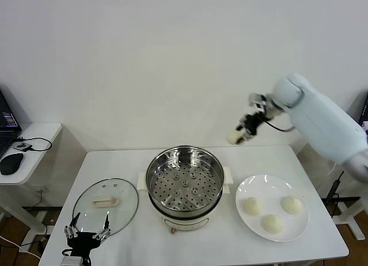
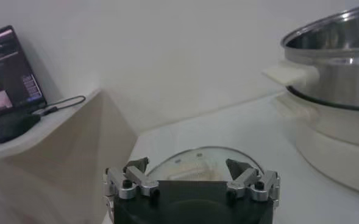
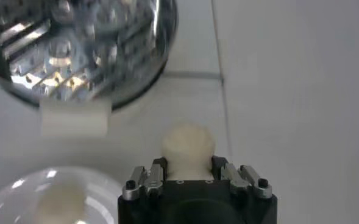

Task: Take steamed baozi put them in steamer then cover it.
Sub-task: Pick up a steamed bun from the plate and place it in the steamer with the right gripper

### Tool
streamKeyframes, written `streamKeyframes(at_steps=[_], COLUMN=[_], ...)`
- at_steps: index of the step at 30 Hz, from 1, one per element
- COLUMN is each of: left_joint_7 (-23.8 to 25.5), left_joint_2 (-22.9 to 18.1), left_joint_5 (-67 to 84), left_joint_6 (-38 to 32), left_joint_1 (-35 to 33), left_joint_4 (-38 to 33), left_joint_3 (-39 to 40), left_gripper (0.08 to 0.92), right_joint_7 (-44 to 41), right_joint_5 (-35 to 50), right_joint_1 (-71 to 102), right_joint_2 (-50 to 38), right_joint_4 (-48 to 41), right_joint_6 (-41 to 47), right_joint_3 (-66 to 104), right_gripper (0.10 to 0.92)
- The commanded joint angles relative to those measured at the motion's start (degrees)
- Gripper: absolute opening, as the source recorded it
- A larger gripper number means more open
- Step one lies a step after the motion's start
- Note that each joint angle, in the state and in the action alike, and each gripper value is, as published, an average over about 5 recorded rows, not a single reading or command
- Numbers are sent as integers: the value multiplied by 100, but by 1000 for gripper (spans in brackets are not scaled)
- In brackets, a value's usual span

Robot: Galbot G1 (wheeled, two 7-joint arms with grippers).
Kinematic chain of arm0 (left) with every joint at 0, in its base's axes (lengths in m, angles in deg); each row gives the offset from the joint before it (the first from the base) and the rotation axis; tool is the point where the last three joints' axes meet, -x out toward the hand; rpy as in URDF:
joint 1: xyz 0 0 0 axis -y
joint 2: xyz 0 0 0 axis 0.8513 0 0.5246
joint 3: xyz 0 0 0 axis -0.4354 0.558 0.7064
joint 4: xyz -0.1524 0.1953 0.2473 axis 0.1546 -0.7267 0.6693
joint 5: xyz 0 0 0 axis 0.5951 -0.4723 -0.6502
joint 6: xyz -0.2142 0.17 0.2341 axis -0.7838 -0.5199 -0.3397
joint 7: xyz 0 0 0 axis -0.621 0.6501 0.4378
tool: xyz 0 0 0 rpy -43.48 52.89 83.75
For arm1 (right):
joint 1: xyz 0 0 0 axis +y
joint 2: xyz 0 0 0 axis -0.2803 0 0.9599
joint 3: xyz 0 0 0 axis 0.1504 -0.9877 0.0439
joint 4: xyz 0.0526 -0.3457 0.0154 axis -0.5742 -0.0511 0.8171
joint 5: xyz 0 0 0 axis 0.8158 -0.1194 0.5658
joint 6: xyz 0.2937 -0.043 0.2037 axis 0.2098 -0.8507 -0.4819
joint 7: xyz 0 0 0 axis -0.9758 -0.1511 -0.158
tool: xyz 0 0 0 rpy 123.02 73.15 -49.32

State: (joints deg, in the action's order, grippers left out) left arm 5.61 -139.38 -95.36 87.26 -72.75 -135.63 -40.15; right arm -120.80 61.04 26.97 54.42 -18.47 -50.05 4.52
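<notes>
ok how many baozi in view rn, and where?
4. Three baozi on the white plate right of the steamer. One baozi held in the shut right gripper, in the air. None in the steamer.

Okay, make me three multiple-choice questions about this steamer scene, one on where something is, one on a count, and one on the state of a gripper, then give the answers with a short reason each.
1. Where does the glass cover lie?
A. On the steamer
B. Flat on the table, on the robot's left of the steamer
C. On the white plate

2. How many baozi rest on the white plate?
A. Three
B. Four
C. One

3. What is the right gripper doing?
A. Open and empty above the plate
B. Resting on the table
C. Shut on a baozi, raised above the table

Answers:
1. B: the head view shows the cover beside the steamer, just ahead of the open left gripper.
2. A: three buns sit on the plate, and the steamer tray holds none.
3. C: the right wrist view shows the held baozi pinched between the fingers, high behind the steamer's right side.
</notes>
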Motion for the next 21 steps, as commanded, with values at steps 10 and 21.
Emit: streamKeyframes(at_steps=[10, 21], left_joint_7=[1, 3], left_joint_2=[45, -52], left_joint_5=[-94, -203], left_joint_6=[-6, -15], left_joint_1=[25, -80], left_joint_4=[-59, -41], left_joint_3=[4, 28], left_gripper=[823, 823], right_joint_7=[-114, 54], right_joint_5=[308, -581], right_joint_1=[-643, -531], right_joint_2=[1101, 776], right_joint_4=[416, 1246], right_joint_6=[-2008, -3612], right_joint_3=[-999, -1620], right_gripper=[467, 475])
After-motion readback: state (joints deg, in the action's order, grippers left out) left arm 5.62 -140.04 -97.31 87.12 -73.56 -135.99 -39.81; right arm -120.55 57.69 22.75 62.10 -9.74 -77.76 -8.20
